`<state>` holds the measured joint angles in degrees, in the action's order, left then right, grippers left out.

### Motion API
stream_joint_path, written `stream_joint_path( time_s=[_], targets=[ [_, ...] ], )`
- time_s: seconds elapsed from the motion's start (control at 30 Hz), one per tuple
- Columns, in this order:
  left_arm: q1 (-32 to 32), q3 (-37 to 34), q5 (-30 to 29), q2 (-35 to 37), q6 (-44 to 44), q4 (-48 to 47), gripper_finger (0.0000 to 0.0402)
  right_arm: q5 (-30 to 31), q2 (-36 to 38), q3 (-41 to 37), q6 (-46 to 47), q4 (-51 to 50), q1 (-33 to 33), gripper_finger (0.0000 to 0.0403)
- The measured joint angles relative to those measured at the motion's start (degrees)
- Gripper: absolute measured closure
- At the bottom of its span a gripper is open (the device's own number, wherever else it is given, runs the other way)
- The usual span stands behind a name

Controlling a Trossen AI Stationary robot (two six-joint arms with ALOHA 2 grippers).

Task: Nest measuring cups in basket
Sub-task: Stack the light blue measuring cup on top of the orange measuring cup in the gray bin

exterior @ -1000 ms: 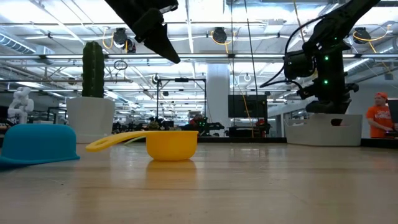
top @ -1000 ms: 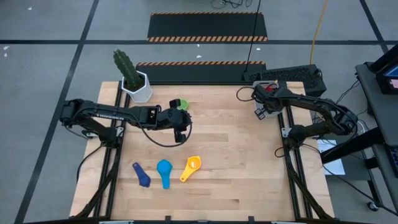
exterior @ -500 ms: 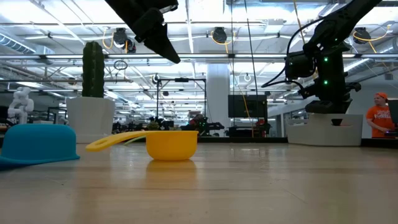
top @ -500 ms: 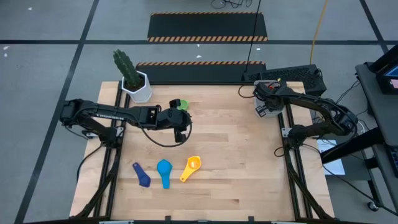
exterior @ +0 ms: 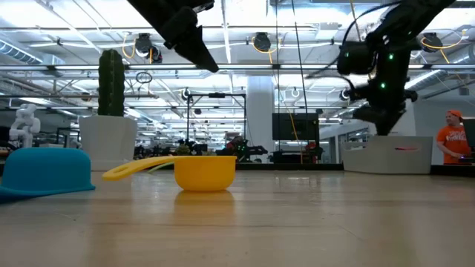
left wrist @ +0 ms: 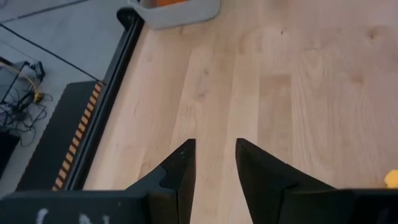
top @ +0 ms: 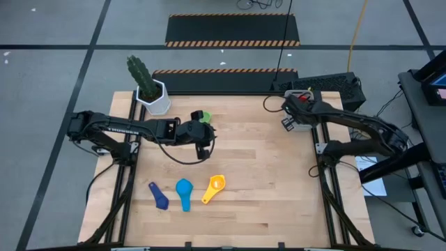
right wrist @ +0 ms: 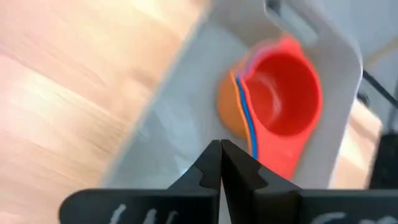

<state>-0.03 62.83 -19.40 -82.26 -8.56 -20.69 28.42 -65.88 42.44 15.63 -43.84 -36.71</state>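
The grey basket (right wrist: 180, 106) stands at the table's far right. In it a red measuring cup (right wrist: 283, 93) sits nested on an orange cup (right wrist: 225, 112), with a blue rim showing between them. My right gripper (right wrist: 221, 158) is shut and empty above the basket's near wall. A green cup (top: 203, 116) lies on the table just beyond my left gripper (top: 202, 145), which hangs open and empty over the middle left. Dark blue (top: 159, 196), light blue (top: 184, 192) and yellow (top: 214, 188) cups lie in a row near the front.
A white pot with a cactus (top: 148, 84) stands at the table's far left corner. In the low view the light blue cup (exterior: 46, 169) lies mouth down and the yellow cup (exterior: 204, 172) mouth up. A person in orange (exterior: 451, 133) is behind the table.
My right gripper has risen from the basket and tipped up to a less steep slant, staying shut. The cups in the basket stay where they were.
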Motion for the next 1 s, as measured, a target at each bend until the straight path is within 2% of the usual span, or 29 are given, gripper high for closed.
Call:
stream_joint_path(
  time_s=[0.27,0.53,0.73,0.83,1.0],
  targets=[
    [0.00,0.00,0.00,0.00,-0.18,1.42,0.0284,-2.24,8.67,0.00,3.93,8.39,11.73,0.0401],
    [-0.83,0.00,-0.01,0.00,3.46,0.27,0.0284,-1.40,8.26,0.00,5.68,19.75,27.60,0.0401],
    [-4.03,0.00,-0.02,0.00,9.79,-4.55,0.0284,-1.42,4.61,0.00,-3.05,27.18,35.99,0.0401],
    [-5.86,0.00,-0.16,0.00,13.62,-6.18,0.0284,-1.59,3.18,0.00,-12.29,30.20,38.58,0.0401],
    [-10.14,0.00,-0.24,0.00,18.92,-6.64,0.0284,-1.48,2.89,-0.02,-21.12,34.04,41.18,0.0401]
  ],
)
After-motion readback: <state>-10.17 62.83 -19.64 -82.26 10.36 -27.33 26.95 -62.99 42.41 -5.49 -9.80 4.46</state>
